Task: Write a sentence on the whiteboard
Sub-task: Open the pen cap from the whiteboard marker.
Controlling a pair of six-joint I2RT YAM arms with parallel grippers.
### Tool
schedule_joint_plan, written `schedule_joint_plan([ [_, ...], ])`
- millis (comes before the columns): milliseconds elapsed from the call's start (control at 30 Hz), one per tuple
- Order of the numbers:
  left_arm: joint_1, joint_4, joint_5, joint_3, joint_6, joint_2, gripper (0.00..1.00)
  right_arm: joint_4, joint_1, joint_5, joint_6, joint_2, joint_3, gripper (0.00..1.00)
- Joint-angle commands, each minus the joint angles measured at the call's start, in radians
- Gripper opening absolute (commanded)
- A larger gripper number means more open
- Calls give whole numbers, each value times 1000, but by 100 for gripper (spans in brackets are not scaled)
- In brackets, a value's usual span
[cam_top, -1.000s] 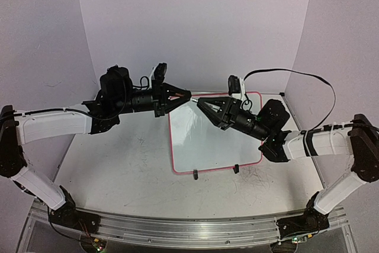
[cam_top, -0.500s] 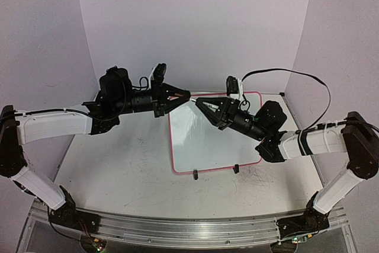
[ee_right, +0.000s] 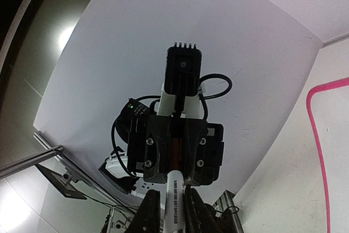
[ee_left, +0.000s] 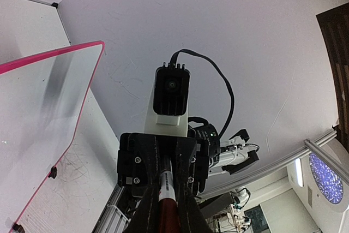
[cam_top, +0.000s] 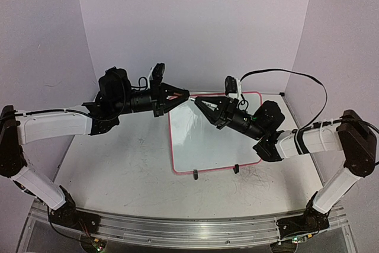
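Whiteboard (cam_top: pixel 207 140) white w/ pink-red rim & black clip feet (cam_top: pixel 195 175); table (cam_top: pixel 130 164) white w/ faint grey scribbles. Left gripper (cam_top: pixel 186 95) & right gripper (cam_top: pixel 198 101) both black. Marker (ee_left: pixel 167 200) red & white w/ black print.

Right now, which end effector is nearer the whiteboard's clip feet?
Right. The right end effector hangs over the whiteboard's far-left part, closer to the clip feet; the left end effector is farther back, by the far-left corner. Both grip one marker.
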Motion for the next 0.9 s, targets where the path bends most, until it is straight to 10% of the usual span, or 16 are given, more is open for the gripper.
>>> schedule_joint_plan([
  [0,-12,41,24,-5,-6,8,0,68,6,-3,17,16,56,9],
  [500,-8,55,-130,-76,7,-84,0,94,-7,44,8,-95,-70,0],
  [867,46,47,-261,-183,10,-235,0,69,-132,46,-41,-490,-470,0],
])
